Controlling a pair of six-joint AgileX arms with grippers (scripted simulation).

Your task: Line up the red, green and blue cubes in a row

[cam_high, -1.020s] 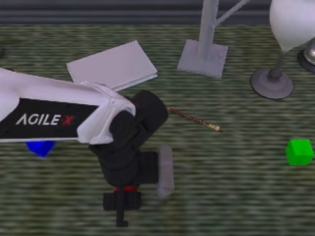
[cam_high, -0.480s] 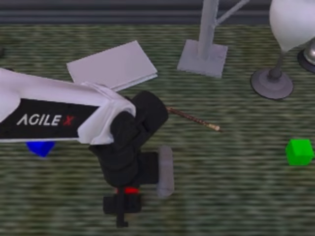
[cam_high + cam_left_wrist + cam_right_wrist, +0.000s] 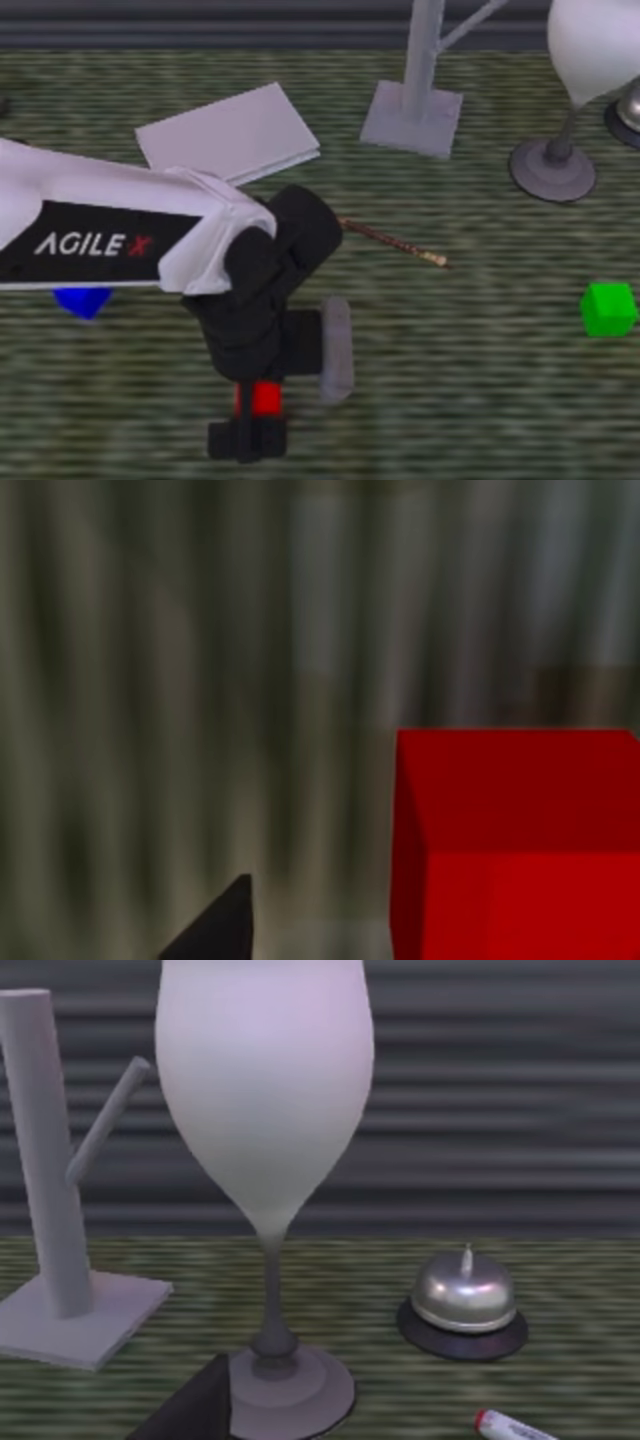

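the red cube [image 3: 264, 398] lies on the green woven surface [image 3: 470, 390] near the lower edge of the top view, left of centre, partly covered by the black wrist of the left arm [image 3: 120, 245]. the left claw [image 3: 246, 438] sits just below the cube in that view, at the frame's bottom edge; whether its fingers are spread or closed cannot be told. in the left wrist view the red cube [image 3: 520, 845] fills the lower corner, with one dark fingertip [image 3: 215, 930] apart from it and bare surface between the two.

the blue cube [image 3: 82, 300] rests at the surface's left side, half hidden under the white link of the left arm. the green cube [image 3: 608, 308] stands well apart at the far right. the blue and green cubes lie at roughly similar depth, the red one nearer the front edge, all three widely spaced.

farther back lie a pale flat book [image 3: 228, 133], a thin brown stick [image 3: 395, 243] emerging from behind the arm, a grey stand [image 3: 412, 112] with an upright post, and a large white goblet [image 3: 568, 130] on a round foot. a metal call bell [image 3: 628, 112] shows at the right edge.

the right arm itself is outside the top view; its wrist view faces the goblet [image 3: 265, 1110], the bell [image 3: 463, 1300], the stand [image 3: 60, 1260] and a small red-and-white object [image 3: 510, 1426], with only a dark part of the right claw [image 3: 195, 1410] at the lower edge, state not discernible.
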